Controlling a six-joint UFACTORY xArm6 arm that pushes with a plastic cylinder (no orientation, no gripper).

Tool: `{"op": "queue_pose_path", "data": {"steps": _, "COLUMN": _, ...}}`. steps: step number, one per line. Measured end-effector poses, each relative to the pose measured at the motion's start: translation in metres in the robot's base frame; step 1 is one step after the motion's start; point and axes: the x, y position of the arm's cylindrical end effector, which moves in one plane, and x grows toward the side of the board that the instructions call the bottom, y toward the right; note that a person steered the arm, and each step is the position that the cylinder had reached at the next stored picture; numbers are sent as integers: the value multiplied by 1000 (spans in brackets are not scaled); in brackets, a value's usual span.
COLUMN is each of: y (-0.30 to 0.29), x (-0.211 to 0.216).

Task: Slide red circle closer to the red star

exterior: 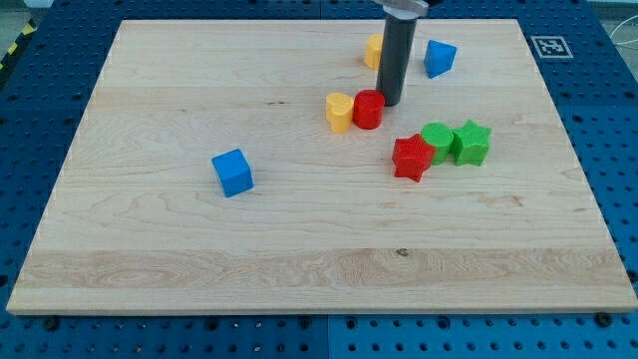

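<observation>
Wooden surface (199,80): my tip (390,104), no jaws to read, touches red circle (369,109) far-right; red star (411,158) lies nearer, right.

board (199,249): pale wood, visible grain, smooth matt finish. surrounding table (30,90): blue, perforated with regular holes, looked like painted metal. red circle (369,110), red star (411,158), yellow heart (340,112), blue cube (232,172), green blocks (455,142), further blue block (439,57) and part-hidden yellow block (373,50): appeared as plastic, finely ribbed on the sides, dull sheen. rod: dark, smooth, semi-matt, faint highlight down its length to my tip (390,104). marker tag (550,46): flat black-and-white print, matt.
</observation>
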Motion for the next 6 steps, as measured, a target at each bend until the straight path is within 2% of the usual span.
{"op": "queue_pose_path", "data": {"steps": 3, "y": -41, "x": -34}}
{"op": "queue_pose_path", "data": {"steps": 6, "y": -28, "x": 15}}
